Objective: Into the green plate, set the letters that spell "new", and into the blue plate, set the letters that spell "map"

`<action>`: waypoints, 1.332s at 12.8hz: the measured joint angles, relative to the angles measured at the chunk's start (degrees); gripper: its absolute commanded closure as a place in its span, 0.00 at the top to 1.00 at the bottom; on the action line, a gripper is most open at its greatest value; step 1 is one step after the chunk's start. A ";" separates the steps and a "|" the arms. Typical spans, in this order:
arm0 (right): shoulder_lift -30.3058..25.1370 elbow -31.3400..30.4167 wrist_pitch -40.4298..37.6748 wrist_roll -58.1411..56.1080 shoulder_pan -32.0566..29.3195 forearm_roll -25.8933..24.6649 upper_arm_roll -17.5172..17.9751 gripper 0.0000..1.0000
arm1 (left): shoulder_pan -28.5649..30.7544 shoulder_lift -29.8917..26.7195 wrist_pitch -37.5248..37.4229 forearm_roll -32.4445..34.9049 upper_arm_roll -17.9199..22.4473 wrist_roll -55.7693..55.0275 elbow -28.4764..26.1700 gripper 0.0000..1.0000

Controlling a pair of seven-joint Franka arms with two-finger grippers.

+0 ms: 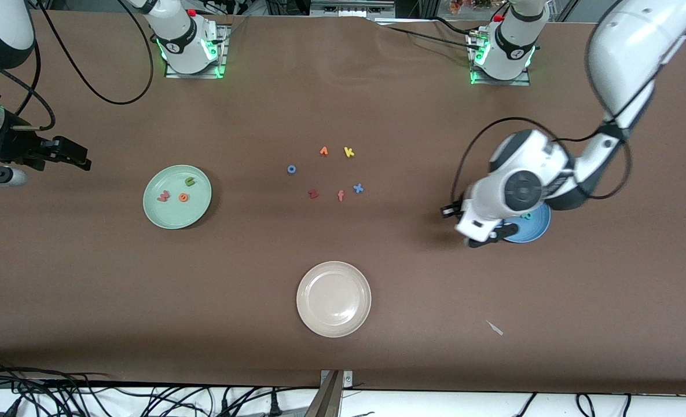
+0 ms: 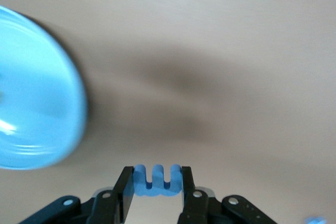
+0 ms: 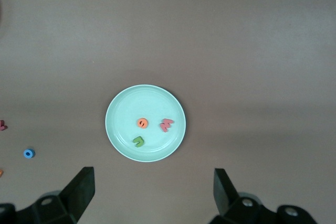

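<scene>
blue m in transit

your left gripper (image 2: 155, 192) clamps the blue m (image 2: 157, 181) beside the blue plate (image 1: 536, 230). your right gripper (image 3: 152, 195) waits wide open, empty, above the green plate (image 3: 145, 123) holding n, e, w.

This is a robotics lab, and I work at its test bench. My two arm bases (image 1: 191, 43) are bolted onto metal mounting plates at the table's edge, green status lights glowing at their feet. A plain brown cloth (image 1: 343, 104) covers the whole table. Black cables (image 1: 88, 397) lie tangled along the edge nearest the front camera, and more wiring and metal framing (image 1: 348, 7) crowd the strip above my bases.
</scene>
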 measured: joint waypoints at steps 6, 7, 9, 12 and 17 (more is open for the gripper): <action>-0.96 0.18 0.11 0.00 -0.02 0.11 -0.77 1.00 | 7.16 0.99 -3.10 3.72 3.41 15.72 -2.85 0.33; -1.55 0.20 0.16 -0.01 -0.05 0.22 -1.13 1.00 | 7.16 1.26 -3.10 4.02 4.57 17.26 -3.05 0.59; -2.68 0.23 0.17 -0.03 -0.05 0.46 -1.39 1.00 | 7.23 1.52 -3.00 4.08 6.17 19.17 -3.02 1.00; -4.44 0.38 -0.81 -0.04 -0.02 0.50 -1.36 1.00 | 7.42 1.42 -2.93 4.10 6.23 20.40 -1.46 1.00; -4.28 3.29 -4.25 -0.06 -1.16 2.68 -1.26 1.00 | 7.61 -0.33 -8.98 4.10 2.51 22.64 8.62 1.00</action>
